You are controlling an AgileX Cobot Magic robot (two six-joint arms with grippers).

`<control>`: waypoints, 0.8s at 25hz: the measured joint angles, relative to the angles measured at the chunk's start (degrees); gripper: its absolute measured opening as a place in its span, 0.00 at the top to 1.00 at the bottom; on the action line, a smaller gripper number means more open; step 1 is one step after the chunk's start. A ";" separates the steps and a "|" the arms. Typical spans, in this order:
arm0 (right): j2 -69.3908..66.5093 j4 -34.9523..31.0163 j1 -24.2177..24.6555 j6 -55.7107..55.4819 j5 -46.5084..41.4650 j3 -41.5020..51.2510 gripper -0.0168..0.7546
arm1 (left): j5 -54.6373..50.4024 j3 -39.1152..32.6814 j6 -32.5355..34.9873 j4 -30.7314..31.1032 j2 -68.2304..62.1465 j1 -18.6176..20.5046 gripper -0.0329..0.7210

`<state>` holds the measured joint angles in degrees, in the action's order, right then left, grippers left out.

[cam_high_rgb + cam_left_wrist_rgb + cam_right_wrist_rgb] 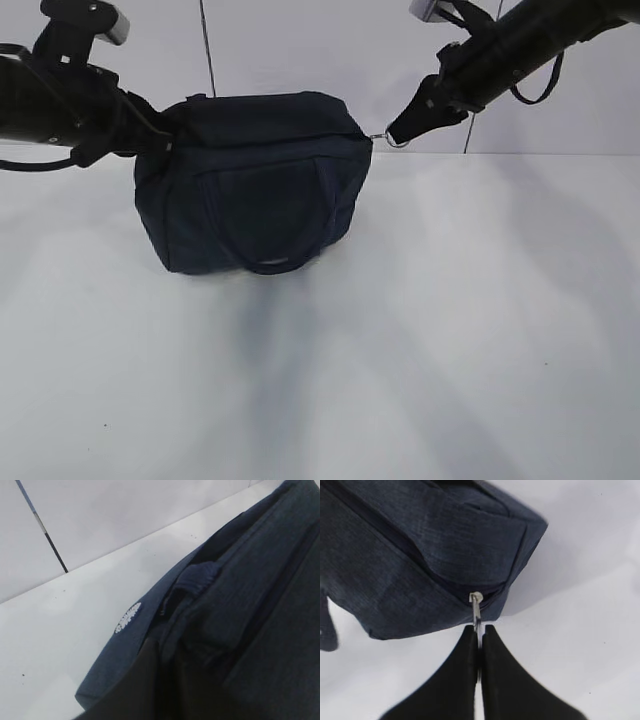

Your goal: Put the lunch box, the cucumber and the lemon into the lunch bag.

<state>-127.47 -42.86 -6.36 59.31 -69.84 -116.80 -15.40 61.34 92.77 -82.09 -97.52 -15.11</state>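
Right gripper (479, 635): jaws pressed together on the metal ring pull (477, 611) of the zipper. In the right wrist view the thin metal piece runs from the slider at the bag's corner straight down to 6 o'clock into the seam between the two black fingers (455, 680). In the exterior view this gripper (398, 132) sits at 3 o'clock of the bag, just off its upper right corner, ring visible between fingertip and fabric.

Left gripper (150, 135): at 9 o'clock of the bag, pressed into its upper left corner; jaws clenched, fingertips buried in dark fabric. Whether fabric is actually pinched between them cannot be told. Left wrist view shows navy cloth folds, a ribbed tab (200, 575) and a small white printed mark (128, 618) at close range.

Lunch bag (255, 180): navy, boxy, in the air above the white table (450, 330), spanning between the two grippers. The top looks shut along the zipper line. One loop handle (270, 262) hangs down the front face toward 6 o'clock.

Lunch box, cucumber, lemon: not visible in any view.

Background: pale wall panels with dark seams (206, 45) at 12 o'clock.
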 joint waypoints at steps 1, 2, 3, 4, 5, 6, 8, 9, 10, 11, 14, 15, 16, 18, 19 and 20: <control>0.23 0.00 0.00 -0.39 0.00 0.00 0.95 | 0.14 0.33 0.00 -0.74 -0.13 0.00 0.94; 0.36 0.00 0.00 -0.71 0.00 0.00 0.95 | 0.24 0.47 0.00 -1.17 -0.43 0.00 0.94; 0.36 -0.14 0.00 -0.82 0.00 0.26 0.95 | 0.47 0.57 0.00 -1.57 -0.82 0.00 0.94; 0.45 -0.53 0.00 -0.95 0.00 0.65 0.95 | 0.58 0.57 0.11 -1.85 -1.29 0.00 0.94; 0.45 -1.54 0.00 -0.95 0.00 1.32 0.95 | 0.81 0.57 0.11 -2.10 -1.80 0.00 0.94; 0.45 -2.69 0.00 -0.98 0.00 2.07 0.95 | 1.06 0.57 0.11 -2.37 -2.09 0.00 0.94; 0.45 -4.32 0.00 -1.34 0.00 3.12 0.95 | 1.61 0.69 0.11 -2.60 -2.32 0.10 0.94; 0.45 -5.07 0.00 -1.96 0.00 3.51 0.95 | 1.75 0.69 0.11 -2.70 -2.36 0.10 0.94; 0.45 -5.54 0.00 -2.79 0.00 3.75 0.95 | 1.84 0.69 0.11 -2.86 -2.36 0.10 0.94; 0.32 -5.82 0.00 -3.73 0.00 3.88 0.95 | 2.20 0.69 0.11 -3.31 -2.36 0.10 0.94; -0.55 -7.95 0.13 -6.74 0.20 3.88 0.95 | 3.69 0.69 0.11 -4.12 -2.36 0.10 0.94; -1.05 -8.76 0.25 -7.42 0.20 3.88 0.95 | 4.24 0.69 0.11 -4.30 -2.36 0.10 0.94; -1.50 -9.29 0.25 -8.02 0.20 3.88 0.95 | 4.49 0.69 0.11 -4.39 -2.36 0.10 0.94; -2.38 -10.01 0.25 -8.48 0.20 3.88 0.95 | 4.90 0.69 0.11 -4.67 -2.36 0.10 0.94; -2.68 -10.01 0.25 -8.72 0.20 3.88 0.95 | 4.94 0.69 0.11 -4.76 -2.36 0.10 0.93; -2.96 -10.01 0.25 -8.83 0.20 3.88 0.95 | 4.79 0.69 0.11 -4.76 -2.36 0.10 0.91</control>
<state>-130.42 -52.87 -6.12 50.48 -69.64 -112.92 -10.61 62.02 92.88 -86.85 -99.89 -15.01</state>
